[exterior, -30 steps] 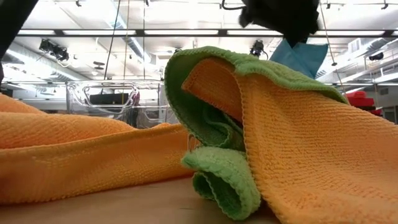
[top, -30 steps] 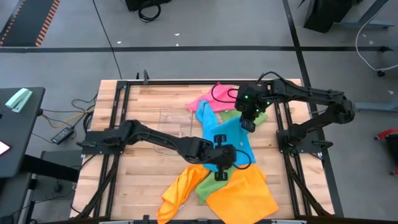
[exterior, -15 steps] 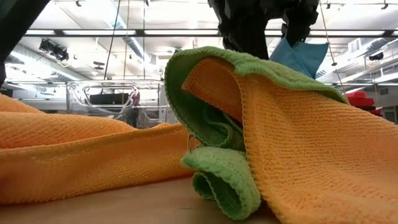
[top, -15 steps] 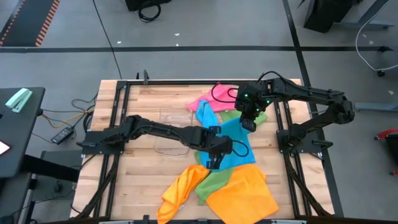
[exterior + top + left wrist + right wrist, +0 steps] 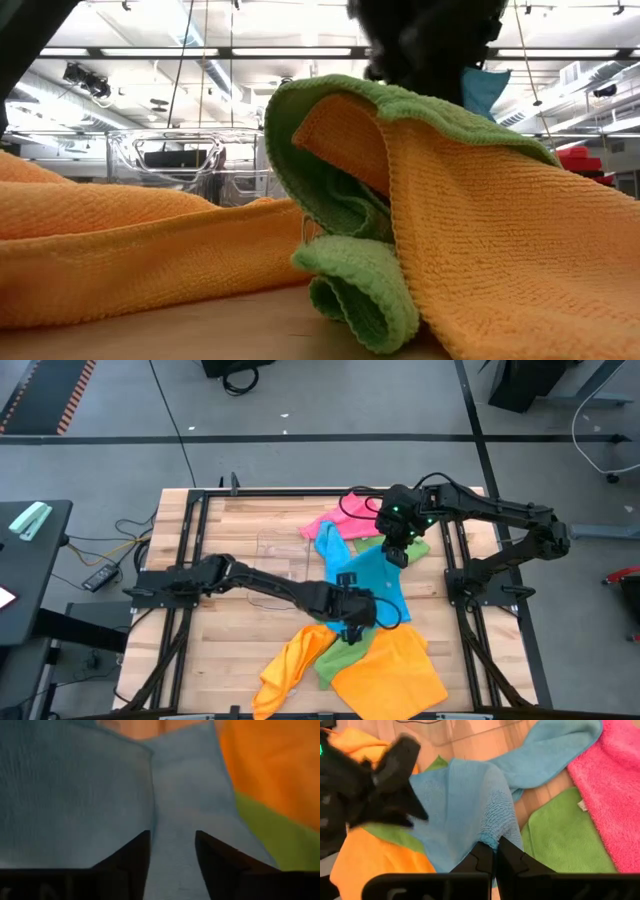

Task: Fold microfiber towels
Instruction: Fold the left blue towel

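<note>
A sky blue towel [image 5: 372,575] lies mid-table, raised at its far part where my right gripper [image 5: 395,552] is shut on it. My left gripper [image 5: 350,622] hovers low over the towel's near edge [image 5: 172,820], open, pointing slantwise down, with blue cloth showing between its fingers. A pink towel [image 5: 340,515] and a green one [image 5: 417,548] lie at the far side. Two orange towels [image 5: 392,672] [image 5: 283,672] and another green one [image 5: 345,658] lie heaped near the front edge. In the low view the orange and green heap [image 5: 450,220] hides most of the blue towel [image 5: 482,88]. My right gripper pinches a bunched fold of the blue towel [image 5: 492,831] between its two shut fingers, coming slantwise from above. The cloth rises to the fingers like a tent, and its edges rest on the table and on the other towels. My left gripper: I cannot tell whether its fingers [image 5: 132,857] touch the blue cloth.
A small clear plastic tray [image 5: 180,160] stands on the wood to the left of the towels, with bare wood [image 5: 230,630] around it. A black frame [image 5: 190,540] runs along the table's sides.
My left gripper has first drawn a little toward the table's far left, then sunk toward the blue towel's near edge, tipping more steeply down. In the low view it now hides more of the blue towel. My right gripper keeps its hold on the towel.
</note>
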You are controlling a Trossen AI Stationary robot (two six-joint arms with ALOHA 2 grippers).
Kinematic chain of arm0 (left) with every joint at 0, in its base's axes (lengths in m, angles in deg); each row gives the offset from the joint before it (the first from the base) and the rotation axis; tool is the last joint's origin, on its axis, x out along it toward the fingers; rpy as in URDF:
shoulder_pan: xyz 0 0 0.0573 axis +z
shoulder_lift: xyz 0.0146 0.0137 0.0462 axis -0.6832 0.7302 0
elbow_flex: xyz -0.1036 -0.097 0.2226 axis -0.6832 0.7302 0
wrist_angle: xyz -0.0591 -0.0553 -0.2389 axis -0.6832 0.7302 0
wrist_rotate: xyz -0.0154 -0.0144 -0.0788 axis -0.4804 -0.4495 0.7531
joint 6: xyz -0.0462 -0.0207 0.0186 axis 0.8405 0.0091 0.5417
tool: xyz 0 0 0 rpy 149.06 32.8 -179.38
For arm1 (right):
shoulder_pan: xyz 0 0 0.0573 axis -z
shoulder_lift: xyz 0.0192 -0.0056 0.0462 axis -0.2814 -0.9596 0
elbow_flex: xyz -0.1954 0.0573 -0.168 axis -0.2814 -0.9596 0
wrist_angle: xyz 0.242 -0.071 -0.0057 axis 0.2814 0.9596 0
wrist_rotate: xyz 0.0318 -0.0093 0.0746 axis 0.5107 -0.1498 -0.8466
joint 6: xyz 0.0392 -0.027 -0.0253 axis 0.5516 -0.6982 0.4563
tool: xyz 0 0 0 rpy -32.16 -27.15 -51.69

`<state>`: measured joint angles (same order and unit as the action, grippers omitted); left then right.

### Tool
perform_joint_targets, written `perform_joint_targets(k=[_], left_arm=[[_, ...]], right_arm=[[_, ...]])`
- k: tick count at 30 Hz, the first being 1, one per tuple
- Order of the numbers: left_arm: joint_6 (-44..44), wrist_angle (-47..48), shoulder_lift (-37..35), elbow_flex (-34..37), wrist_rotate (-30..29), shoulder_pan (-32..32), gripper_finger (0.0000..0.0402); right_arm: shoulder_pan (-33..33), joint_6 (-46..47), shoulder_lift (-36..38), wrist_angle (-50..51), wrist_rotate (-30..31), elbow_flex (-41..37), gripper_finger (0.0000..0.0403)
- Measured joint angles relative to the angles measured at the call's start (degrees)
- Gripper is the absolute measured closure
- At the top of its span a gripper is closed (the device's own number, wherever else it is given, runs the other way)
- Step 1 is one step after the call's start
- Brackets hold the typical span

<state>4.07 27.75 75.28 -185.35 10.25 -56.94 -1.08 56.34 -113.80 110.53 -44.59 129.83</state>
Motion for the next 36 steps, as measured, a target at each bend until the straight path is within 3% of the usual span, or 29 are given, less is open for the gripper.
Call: perform_joint_targets(k=[6, 11, 36], left_arm=[[1.1, -1.1, 2.2, -0.1, -7.3, -0.7, 0.0173], [3.6, -1.4, 3.5, 0.0, -8.5, -0.7, 0.0165], [7.3, -2.7, 7.1, 0.0, -10.1, 0.8, 0.0244]], right_arm=[[0.0, 1.5, 0.0, -0.1, -0.5, 0.0, 0.0391], [0.0, 2.2, 0.0, 0.0, -0.6, 0.0, 0.0391], [-0.1, 3.9, 0.0, 0.2, -3.0, 0.0, 0.0391]])
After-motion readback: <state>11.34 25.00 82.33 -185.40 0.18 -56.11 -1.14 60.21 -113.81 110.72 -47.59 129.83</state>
